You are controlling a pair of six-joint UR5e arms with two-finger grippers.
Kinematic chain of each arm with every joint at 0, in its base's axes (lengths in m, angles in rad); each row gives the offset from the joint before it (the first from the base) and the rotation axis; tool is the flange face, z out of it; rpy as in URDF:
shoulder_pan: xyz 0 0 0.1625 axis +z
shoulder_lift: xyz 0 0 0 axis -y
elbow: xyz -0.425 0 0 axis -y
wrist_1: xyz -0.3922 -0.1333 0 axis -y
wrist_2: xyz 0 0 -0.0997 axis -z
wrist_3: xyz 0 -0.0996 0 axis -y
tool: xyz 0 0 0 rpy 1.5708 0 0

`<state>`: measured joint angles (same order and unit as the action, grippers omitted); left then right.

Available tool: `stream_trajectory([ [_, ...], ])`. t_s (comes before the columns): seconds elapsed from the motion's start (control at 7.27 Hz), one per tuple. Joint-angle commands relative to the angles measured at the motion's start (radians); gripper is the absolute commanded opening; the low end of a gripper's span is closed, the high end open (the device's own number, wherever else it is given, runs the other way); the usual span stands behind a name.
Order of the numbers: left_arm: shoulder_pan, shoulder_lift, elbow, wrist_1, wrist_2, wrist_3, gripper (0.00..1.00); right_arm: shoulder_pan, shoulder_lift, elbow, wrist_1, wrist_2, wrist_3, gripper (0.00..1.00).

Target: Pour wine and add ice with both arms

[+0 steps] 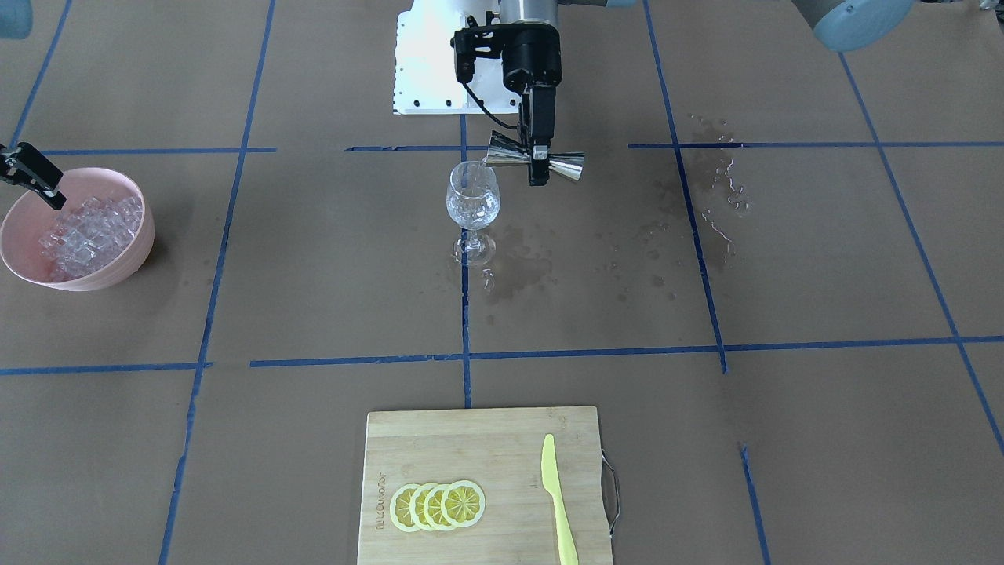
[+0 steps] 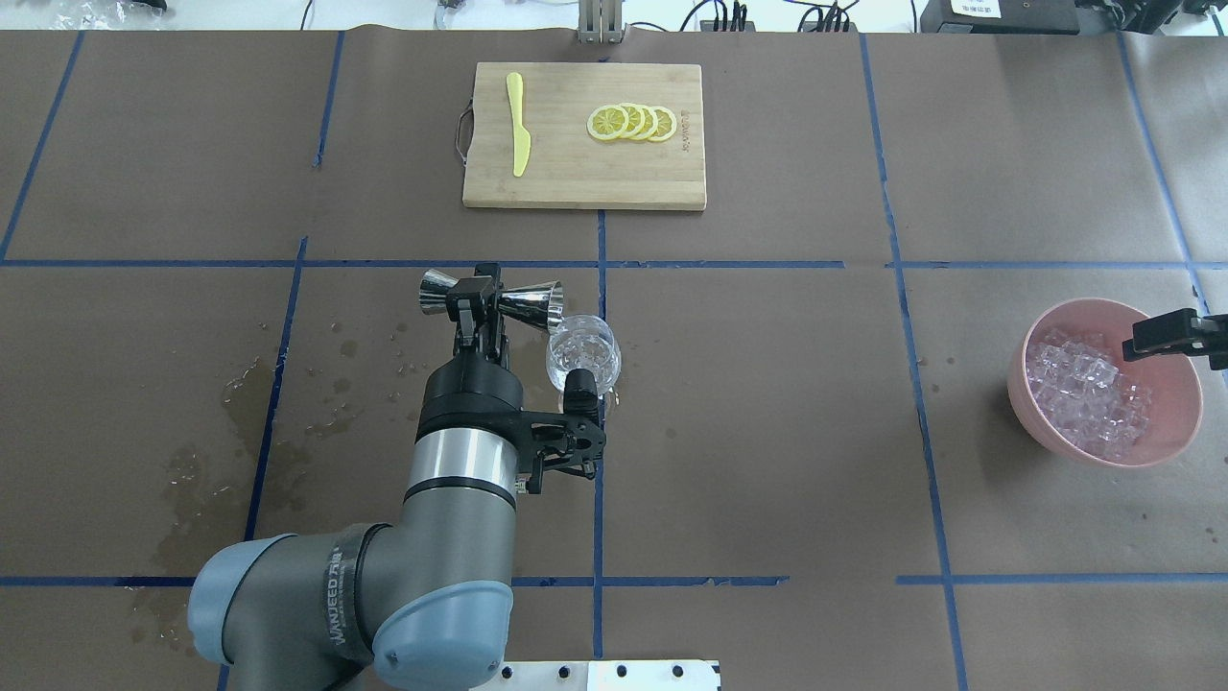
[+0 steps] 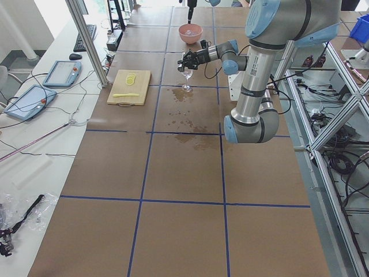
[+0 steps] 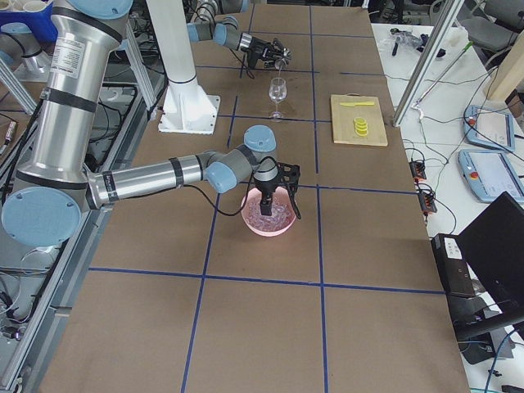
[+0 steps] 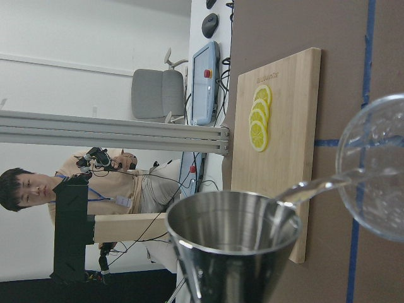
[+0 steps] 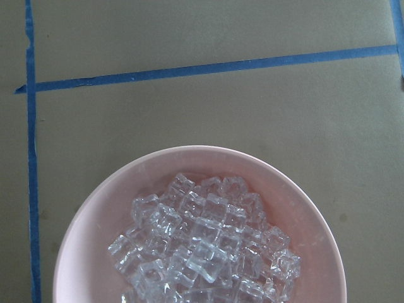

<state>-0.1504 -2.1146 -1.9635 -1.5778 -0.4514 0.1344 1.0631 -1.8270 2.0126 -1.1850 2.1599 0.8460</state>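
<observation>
Cutting board [image 1: 471, 447] in the foreground; behind it, ice [image 1: 90, 231] heaped in the pink bowl [image 1: 118, 271] beneath the right gripper [image 1: 35, 176] (jaws fully open) and, farther, the left gripper [image 1: 538, 161] clamped on a jigger [image 1: 566, 166] pouring into the wine glass [image 1: 473, 200]: hold its lip over the rim, tilting gradually.

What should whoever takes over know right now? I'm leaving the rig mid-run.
Left claw: shut on the jigger, which is tipped sideways, with clear liquid streaming into the wine glass.
Right claw: looks open and empty, above the ice in the pink bowl.
Done: pour under way, glass partly filled.
Left: finish the pour, then get ice into the glass.
Note: wet patches on the table paper.
</observation>
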Motion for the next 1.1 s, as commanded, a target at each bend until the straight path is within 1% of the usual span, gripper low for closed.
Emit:
stream_trajectory([
  [0.0, 0.0, -0.001, 0.0, 0.004, 0.0, 0.002, 0.0, 0.0, 0.0, -0.001, 0.031, 0.0, 0.016, 1.0],
  [0.55, -0.005, 0.001, -0.012, -0.004, -0.001, -0.006, 0.0, -0.003, 0.002, -0.008, 0.039, 0.002, 0.022, 1.0],
  [0.83, -0.012, 0.019, -0.061, -0.017, -0.004, -0.015, 0.0, -0.009, 0.002, -0.034, 0.042, -0.006, 0.018, 1.0],
  [0.96, -0.012, 0.046, -0.101, -0.025, -0.006, -0.015, 0.0, -0.023, 0.003, -0.056, 0.077, -0.029, 0.021, 1.0],
])
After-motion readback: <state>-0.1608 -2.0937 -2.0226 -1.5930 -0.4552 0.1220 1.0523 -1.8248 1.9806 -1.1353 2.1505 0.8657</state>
